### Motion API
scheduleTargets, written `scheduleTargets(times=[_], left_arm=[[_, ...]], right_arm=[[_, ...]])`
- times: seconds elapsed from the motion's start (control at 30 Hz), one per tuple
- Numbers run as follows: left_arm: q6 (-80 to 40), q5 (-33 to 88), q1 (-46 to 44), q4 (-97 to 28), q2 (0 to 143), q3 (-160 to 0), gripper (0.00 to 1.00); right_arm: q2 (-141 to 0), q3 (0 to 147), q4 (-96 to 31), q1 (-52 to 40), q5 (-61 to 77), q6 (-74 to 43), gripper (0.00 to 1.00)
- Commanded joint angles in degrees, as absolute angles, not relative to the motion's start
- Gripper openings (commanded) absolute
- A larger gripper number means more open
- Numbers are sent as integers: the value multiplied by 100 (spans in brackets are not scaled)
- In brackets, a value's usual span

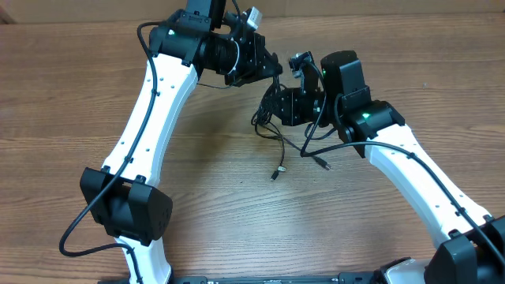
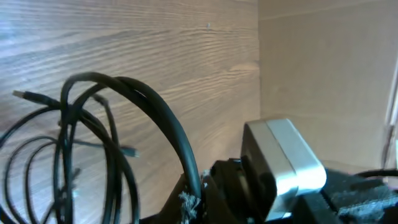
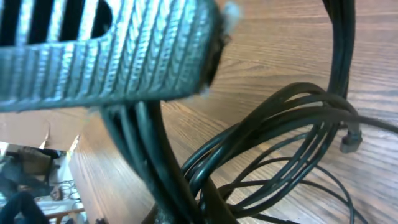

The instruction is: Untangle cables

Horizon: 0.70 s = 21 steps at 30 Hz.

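1. Grips the cables (image 1: pixel 272 122) with the right gripper (image 1: pixel 278 106). In the right wrist view, shows the left gripper's ribbed finger (image 3: pixel 124 56) across several strands, so clamped on the bundle.
2. Keeps that bundle near the middle of the table (image 1: pixel 197 197), between the two wrists, with the loops (image 3: pixel 280 137) sagging below the grip toward the robot's side.
3. Trails two loose ends onto the wood, one ending in a plug (image 1: pixel 275 174) and another plug (image 1: pixel 324 165) further right. Both well apart from the grip, pointing roughly toward the robot.
4. Holds the top end of the bundle with the left gripper (image 1: pixel 272 69).
5. In the left wrist view, shows one thick strand (image 2: pixel 168 124) arching up from a frayed pad edge at the bottom, with thinner loops to its left. The jaws there are shut on the bundle.
6. Judging from this, turns on one relation: long axis of the bundle running from the right-hand grip down toward the robot, left gripper holding its top end. Probably calls for drawing one loop away leftward against the right-hand hold.
7. Leaves little room between the two wrists, so risks a bump. Also puts the arms' own thicker leads close by, easy to snag or mistake for a strand.
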<state>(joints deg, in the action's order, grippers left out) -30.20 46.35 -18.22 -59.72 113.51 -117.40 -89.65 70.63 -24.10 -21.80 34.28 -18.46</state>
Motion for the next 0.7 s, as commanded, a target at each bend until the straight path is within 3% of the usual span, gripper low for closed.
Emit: scheduleTargets(times=[0.0, 0.03, 0.07, 0.13, 0.23, 0.47, 0.67], left_arm=[[-2001, 3833, -1758, -6313, 11303, -11738, 22], [-1833, 3701, -1739, -6370, 11303, -11738, 28], [-1516, 3529, -1726, -6473, 11303, -11738, 47], [-829, 3306, -1726, -6692, 11303, -11738, 62], [-67, 3308, -1726, -6912, 11303, -11738, 63], [1275, 4353, -1739, -6919, 11325, -11574, 52], [2132, 5151, -1708, -6858, 11325, -11109, 50]], right_arm=[[-8969, 7185, -2370, -1800, 4082, -2005, 4], [-8969, 7185, -2403, -1745, 4169, -2060, 4], [-8969, 7185, -2526, -1612, 4235, -2300, 4], [-8969, 7185, -2718, -1402, 4233, -2652, 4], [-8969, 7185, -2808, -1260, 4298, -3000, 4], [-8971, 7185, -2919, -1240, 4777, -3024, 4], [-8971, 7185, -2928, -1234, 4901, -3024, 4]])
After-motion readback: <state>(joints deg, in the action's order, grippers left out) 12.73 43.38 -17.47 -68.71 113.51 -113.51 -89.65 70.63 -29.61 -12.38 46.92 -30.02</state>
